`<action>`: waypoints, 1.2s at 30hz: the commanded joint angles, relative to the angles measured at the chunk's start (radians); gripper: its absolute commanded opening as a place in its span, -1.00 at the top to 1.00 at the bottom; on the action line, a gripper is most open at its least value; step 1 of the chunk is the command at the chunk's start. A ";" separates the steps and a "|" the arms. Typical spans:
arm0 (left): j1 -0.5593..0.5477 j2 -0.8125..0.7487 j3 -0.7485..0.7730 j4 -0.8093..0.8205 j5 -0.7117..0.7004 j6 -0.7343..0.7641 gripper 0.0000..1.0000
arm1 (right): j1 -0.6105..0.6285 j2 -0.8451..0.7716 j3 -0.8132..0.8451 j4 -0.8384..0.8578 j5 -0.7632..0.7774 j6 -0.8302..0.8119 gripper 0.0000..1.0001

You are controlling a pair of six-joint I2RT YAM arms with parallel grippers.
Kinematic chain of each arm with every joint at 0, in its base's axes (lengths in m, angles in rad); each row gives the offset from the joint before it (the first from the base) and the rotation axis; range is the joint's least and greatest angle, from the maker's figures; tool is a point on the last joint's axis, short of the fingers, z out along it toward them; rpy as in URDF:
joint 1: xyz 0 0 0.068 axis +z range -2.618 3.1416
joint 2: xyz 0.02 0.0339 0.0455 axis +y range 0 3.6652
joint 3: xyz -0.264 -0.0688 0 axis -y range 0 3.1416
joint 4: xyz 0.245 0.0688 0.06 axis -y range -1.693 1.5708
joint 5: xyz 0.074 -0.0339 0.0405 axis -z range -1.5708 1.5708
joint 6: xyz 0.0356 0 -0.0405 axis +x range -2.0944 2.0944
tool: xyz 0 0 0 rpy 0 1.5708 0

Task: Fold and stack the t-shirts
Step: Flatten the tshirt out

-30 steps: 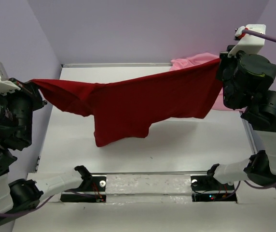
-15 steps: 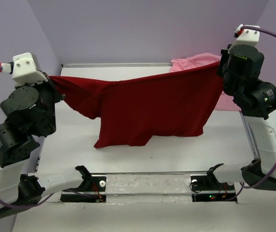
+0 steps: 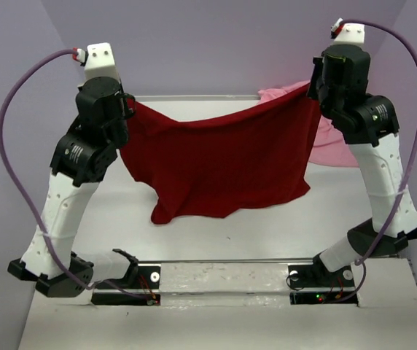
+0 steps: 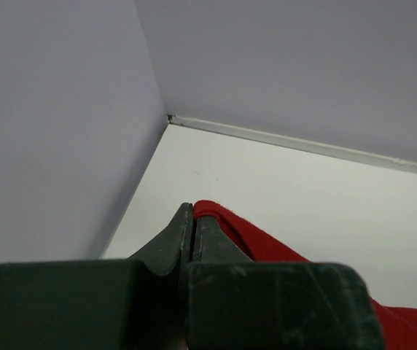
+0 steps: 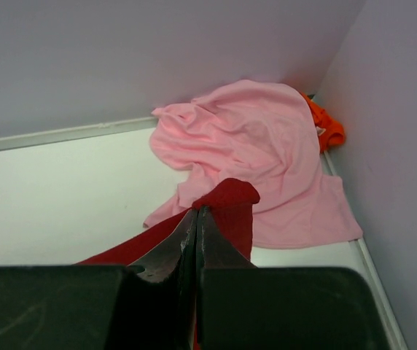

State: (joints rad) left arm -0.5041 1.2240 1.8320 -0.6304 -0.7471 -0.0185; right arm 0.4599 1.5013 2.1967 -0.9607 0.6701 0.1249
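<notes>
Dark red t-shirt [image 3: 223,168] hangs spread between the raised arms in the overhead view, the left gripper [image 3: 126,109] and right gripper [image 3: 314,91] each pinching a top corner above the white surface [image 3: 267,230]. The left wrist view shows jaws clamped on red cloth, with lavender walls [image 4: 63,109] meeting beyond. In the right wrist view the jaws are likewise clamped. A light pink t-shirt [image 5: 259,160] lies crumpled in the far right corner, partly covering an orange t-shirt [image 5: 326,127].

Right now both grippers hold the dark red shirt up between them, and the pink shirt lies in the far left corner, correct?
Not quite: the pink shirt lies in the far right corner, as the right wrist view shows. The left gripper and right gripper do hold the dark red shirt up between them.
</notes>
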 commanded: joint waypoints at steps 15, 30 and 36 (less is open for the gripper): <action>0.231 0.328 0.094 0.285 0.204 -0.043 1.00 | -0.201 0.543 0.428 0.033 -0.285 0.079 1.00; 0.121 0.151 0.113 0.178 0.220 -0.005 1.00 | -0.162 0.294 0.338 0.051 -0.360 0.064 1.00; -0.126 -0.016 0.222 -0.050 0.106 -0.119 1.00 | 0.105 0.016 0.233 -0.030 -0.141 0.024 1.00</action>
State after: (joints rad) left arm -0.5491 1.3373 1.9762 -0.5701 -0.5446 -0.0620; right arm 0.3885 1.7069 2.4435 -0.9737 0.3889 0.1795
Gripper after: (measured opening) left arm 0.026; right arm 0.009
